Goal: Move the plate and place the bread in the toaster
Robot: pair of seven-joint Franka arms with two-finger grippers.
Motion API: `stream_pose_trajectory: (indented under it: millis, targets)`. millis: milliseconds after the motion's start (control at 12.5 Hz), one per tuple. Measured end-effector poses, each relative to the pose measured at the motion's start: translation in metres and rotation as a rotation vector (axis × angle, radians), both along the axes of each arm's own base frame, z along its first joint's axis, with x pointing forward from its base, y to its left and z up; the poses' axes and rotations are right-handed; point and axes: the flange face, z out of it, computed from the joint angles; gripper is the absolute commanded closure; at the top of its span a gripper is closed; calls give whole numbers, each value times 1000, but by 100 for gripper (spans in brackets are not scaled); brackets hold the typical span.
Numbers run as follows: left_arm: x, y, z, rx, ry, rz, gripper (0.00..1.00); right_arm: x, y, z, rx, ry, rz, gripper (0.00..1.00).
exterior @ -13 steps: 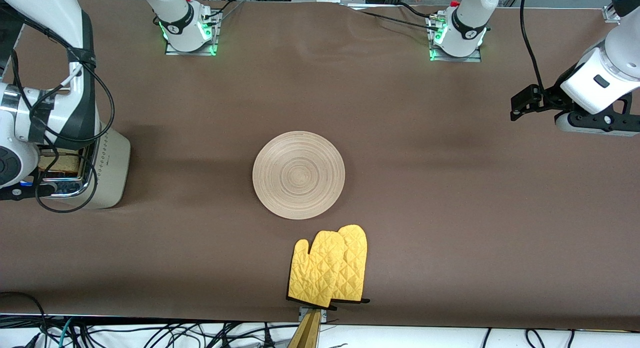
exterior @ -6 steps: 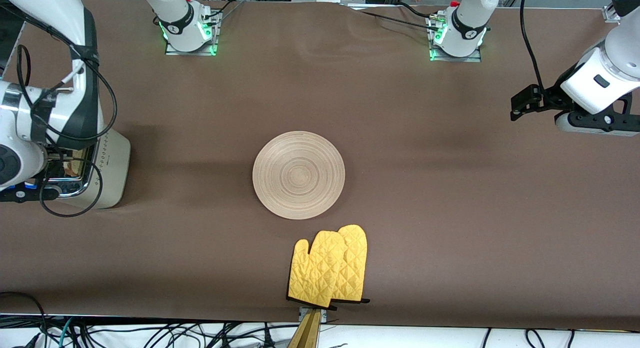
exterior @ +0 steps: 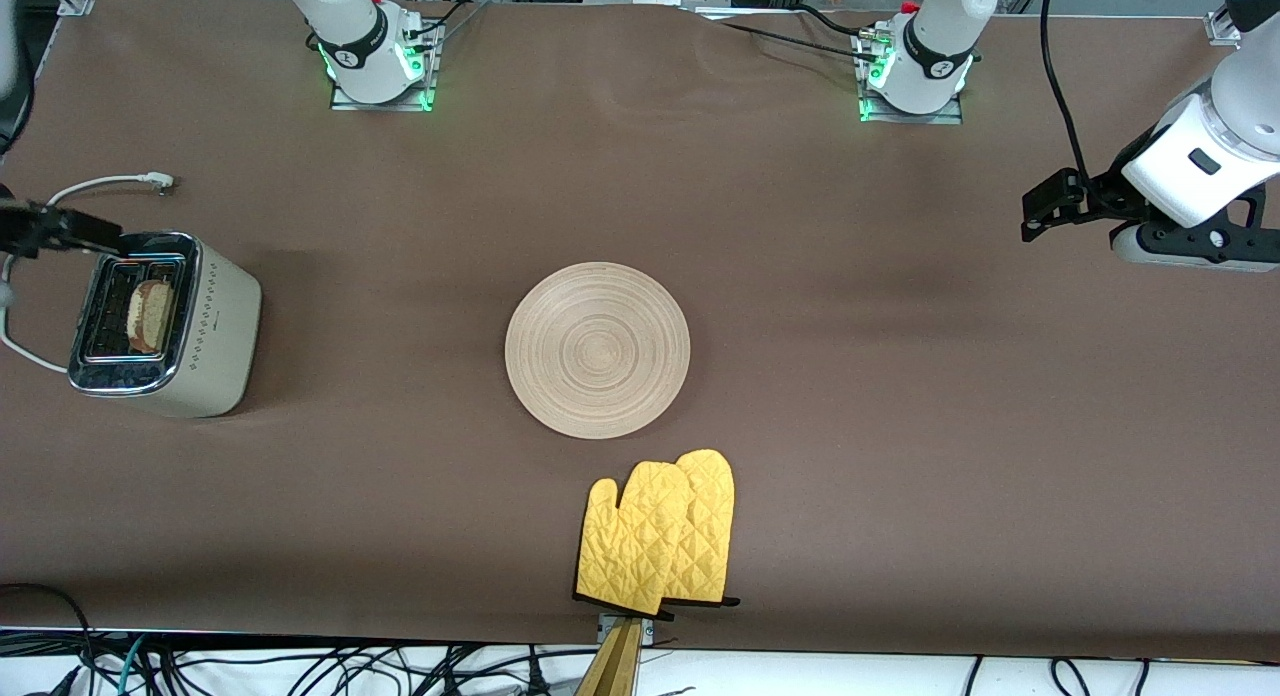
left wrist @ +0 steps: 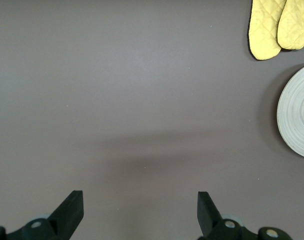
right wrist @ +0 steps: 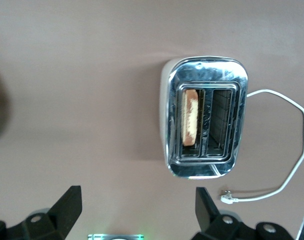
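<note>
From the front, the bread (exterior: 150,314) stands in the toaster (exterior: 165,326) at the surface's (exterior: 850,426) nine o'clock; the plate (exterior: 597,349) lies at centre, yellow oven mitts (exterior: 660,546) at its six o'clock. My left end effector (left wrist: 139,210) hangs spread over bare cloth. My right end effector (right wrist: 137,210) hangs spread above the toaster, holding nothing.

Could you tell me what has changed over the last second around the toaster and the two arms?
The right gripper let go of the bread, which now stands in a slot of the toaster, and rose clear with its fingers open, the arm pulling back toward its end of the table. The left gripper waits open as before; the plate and yellow oven mitts stayed put.
</note>
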Motion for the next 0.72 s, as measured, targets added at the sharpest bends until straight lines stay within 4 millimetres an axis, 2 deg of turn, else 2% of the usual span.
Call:
stream_pose_trajectory:
  millis: [160,319,718]
  targets:
    - [0,0,0,0,0,0,0,-27,16,35,47,-6,42,0]
    - [0,0,0,0,-1,0,0,-43,25,55,70,-13,68,0]
    - [0,0,0,0,-1,0,0,-40,28,43,67,12,70,0]
